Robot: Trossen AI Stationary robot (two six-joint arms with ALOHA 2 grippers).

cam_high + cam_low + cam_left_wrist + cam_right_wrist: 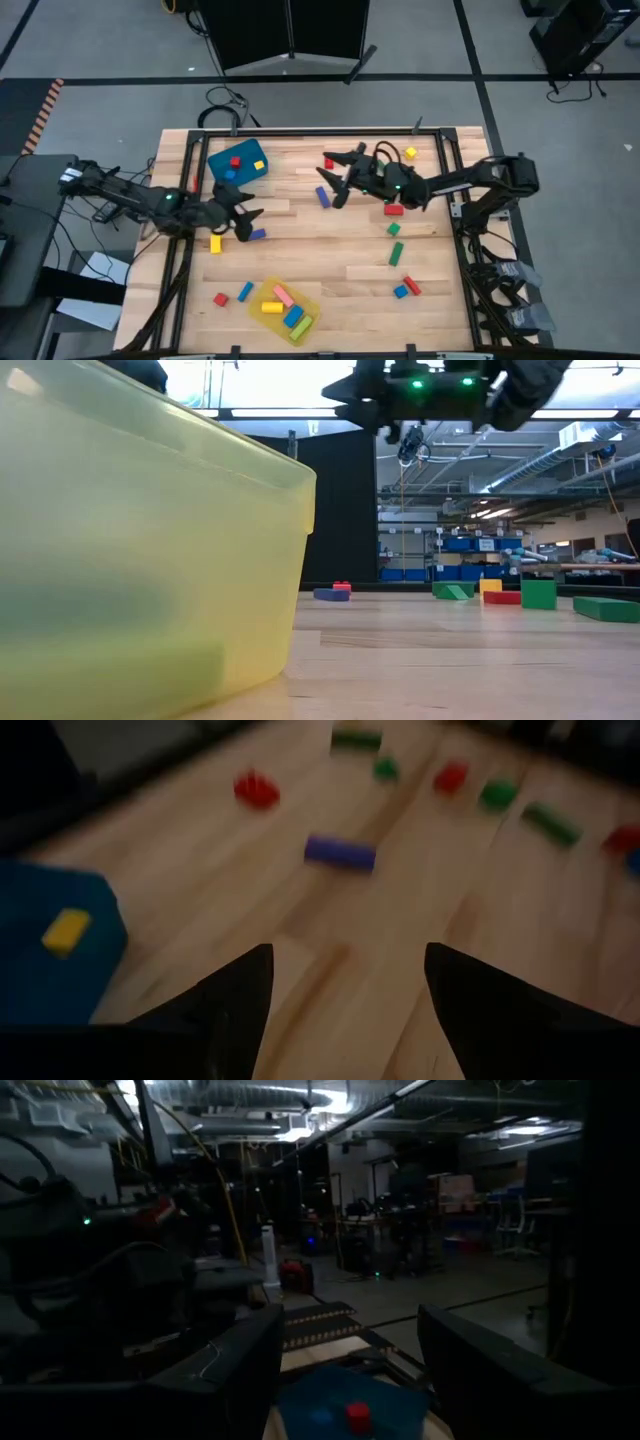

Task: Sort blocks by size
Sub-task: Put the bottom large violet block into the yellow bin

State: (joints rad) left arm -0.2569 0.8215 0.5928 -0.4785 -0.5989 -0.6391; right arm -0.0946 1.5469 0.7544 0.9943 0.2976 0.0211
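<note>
The blue bin (pixel 238 164) sits at the table's far left corner with small blocks (pixel 233 168) inside. The left gripper (pixel 246 222) hovers just in front of the bin, fingers spread apart with nothing between them; a yellow bar (pixel 215 243) and a purple block (pixel 257 234) lie close by it. The right gripper (pixel 340 176) hangs to the right of the bin, fingers apart and empty, a purple bar (pixel 324 197) beside it. The yellow tray (pixel 310 316), well in front of the bin, holds several bars (pixel 284 306). More blocks (pixel 395 240) lie scattered further right.
</note>
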